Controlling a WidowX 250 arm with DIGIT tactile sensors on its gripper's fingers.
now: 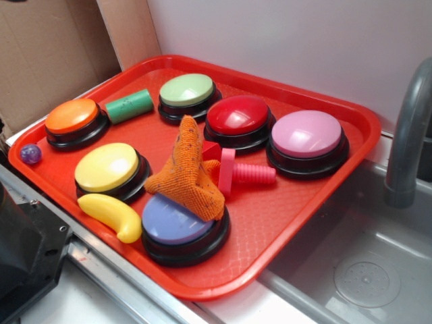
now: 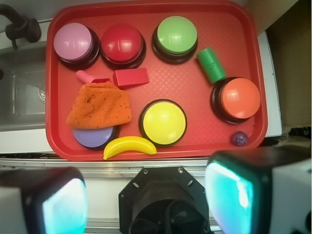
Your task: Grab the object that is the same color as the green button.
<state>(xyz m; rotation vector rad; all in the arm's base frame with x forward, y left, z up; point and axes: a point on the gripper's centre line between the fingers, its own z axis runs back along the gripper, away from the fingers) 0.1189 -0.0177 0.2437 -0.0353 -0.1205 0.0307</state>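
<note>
A small medium-green cylinder [image 1: 129, 106] lies on its side on the red tray [image 1: 297, 202], between the orange button [image 1: 72, 117] and the pale-green dome button [image 1: 187, 90]. In the wrist view the cylinder [image 2: 211, 65] lies right of the green button [image 2: 176, 35] and above the orange button [image 2: 240, 97]. My gripper [image 2: 146, 202] is open and empty. It hangs high over the robot base, off the near edge of the tray and far from the cylinder. The gripper does not show in the exterior view.
The tray also holds yellow [image 2: 164, 122], red [image 2: 122, 43], pink [image 2: 73, 42] and purple [image 2: 94, 136] buttons, an orange cloth [image 2: 100, 106], a yellow banana [image 2: 129, 146], a red block [image 2: 130, 77], a pink screw [image 1: 246, 173] and a small purple ball [image 2: 238, 139]. A sink with a grey faucet [image 1: 408, 135] lies beside the tray.
</note>
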